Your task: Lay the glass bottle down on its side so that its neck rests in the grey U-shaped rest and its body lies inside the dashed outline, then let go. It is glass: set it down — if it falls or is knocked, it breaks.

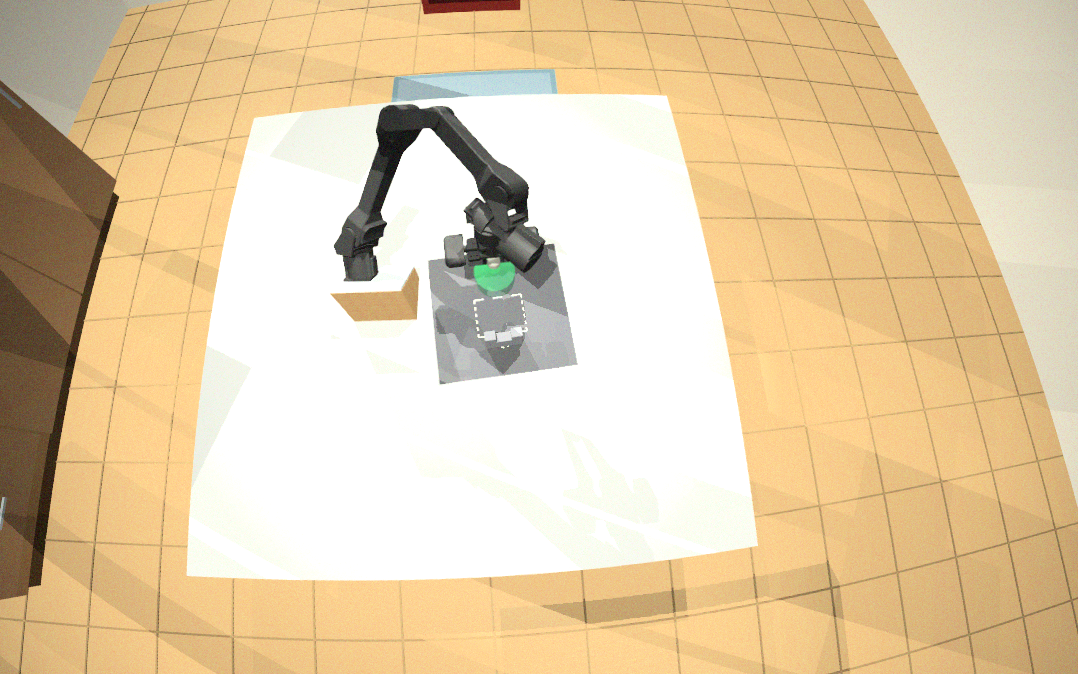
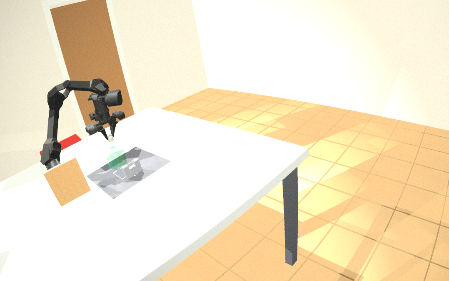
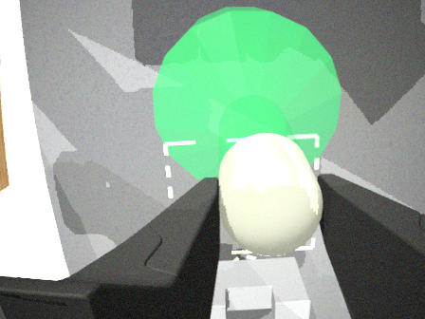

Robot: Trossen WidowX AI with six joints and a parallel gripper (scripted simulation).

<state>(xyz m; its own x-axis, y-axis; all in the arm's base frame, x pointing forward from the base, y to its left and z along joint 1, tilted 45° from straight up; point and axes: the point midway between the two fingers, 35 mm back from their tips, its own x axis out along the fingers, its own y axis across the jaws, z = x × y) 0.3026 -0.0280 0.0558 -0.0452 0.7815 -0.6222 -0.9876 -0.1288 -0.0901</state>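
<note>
The gripper (image 1: pixel 493 262) (image 2: pixel 110 137) (image 3: pixel 267 190) is pinching the pale top (image 1: pixel 493 263) (image 2: pixel 110 139) (image 3: pixel 270 199) of the glass bottle (image 1: pixel 494 277) (image 2: pixel 117 161) (image 3: pixel 247 57), and the green body is hanging or standing just below the fingers; whether its base is touching the mat (image 1: pixel 548 341) (image 2: pixel 152 160) (image 3: pixel 384 43), I can't tell. It's looking closer to upright than lying, leaning slightly in the side view, so we're seemingly watching the lowering and tipping stage. The dashed outline (image 1: pixel 508 296) (image 2: pixel 118 176) (image 3: pixel 180 142) is waiting lower down and to one side of the gripper, with the grey rest (image 1: pixel 504 337) (image 2: pixel 132 171) (image 3: pixel 261 271) sitting at its end away from the gripper. Next, the move is calling for a slow swing of the neck towards that rest, body coming down inside the outline, fingers staying firm until both are supported; slipping or clipping the rest would be risking a break
</note>
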